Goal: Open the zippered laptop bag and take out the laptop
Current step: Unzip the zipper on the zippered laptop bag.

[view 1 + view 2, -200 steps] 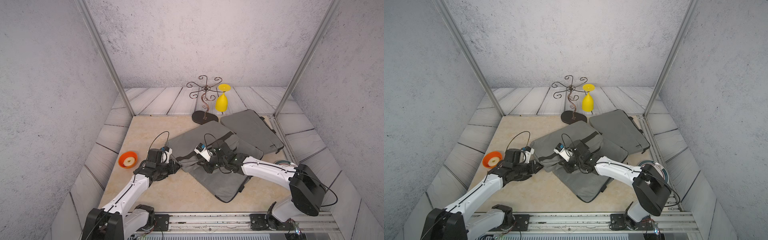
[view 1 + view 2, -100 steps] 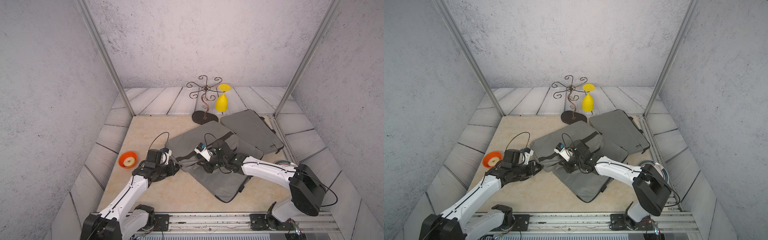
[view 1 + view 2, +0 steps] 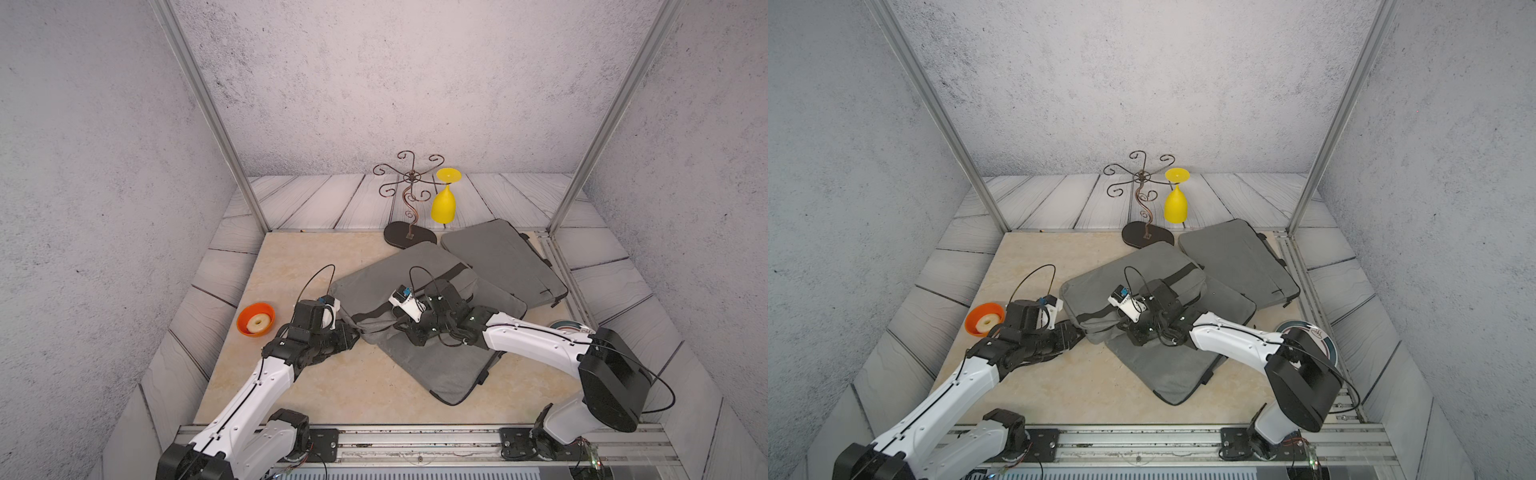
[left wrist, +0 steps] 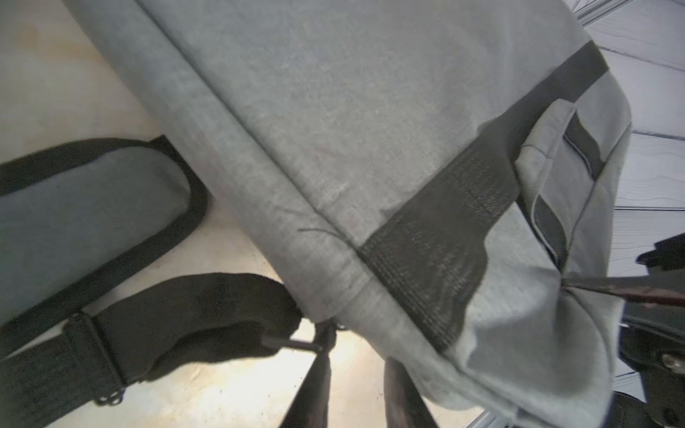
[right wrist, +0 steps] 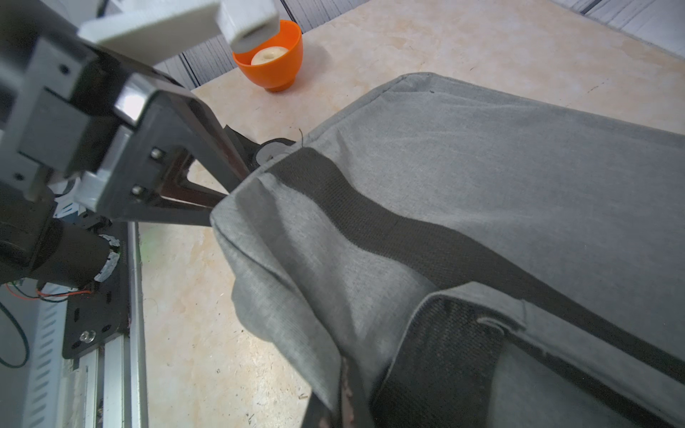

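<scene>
The grey zippered laptop bag (image 3: 399,274) (image 3: 1133,270) with black straps lies in the middle of the table on top of another grey sleeve. My left gripper (image 3: 353,332) (image 4: 358,348) is at the bag's near left corner and is open. A narrow gap shows between its fingers, and the thin zipper pull (image 4: 293,344) lies beside one fingertip. My right gripper (image 3: 402,329) (image 5: 344,370) is shut on a fold of the bag's grey fabric (image 5: 296,296) next to the black handle strap. The laptop is hidden.
An orange bowl (image 3: 255,319) holding a white ring stands left of my left arm. A wire stand (image 3: 409,199) with a hanging yellow glass (image 3: 444,203) is at the back. A grey sleeve (image 3: 449,365) lies under the bag, and another grey bag (image 3: 503,257) lies at the back right.
My left gripper's jaws have come apart at the bag's corner. The right gripper keeps its hold on the fabric, and the bag has barely shifted.
</scene>
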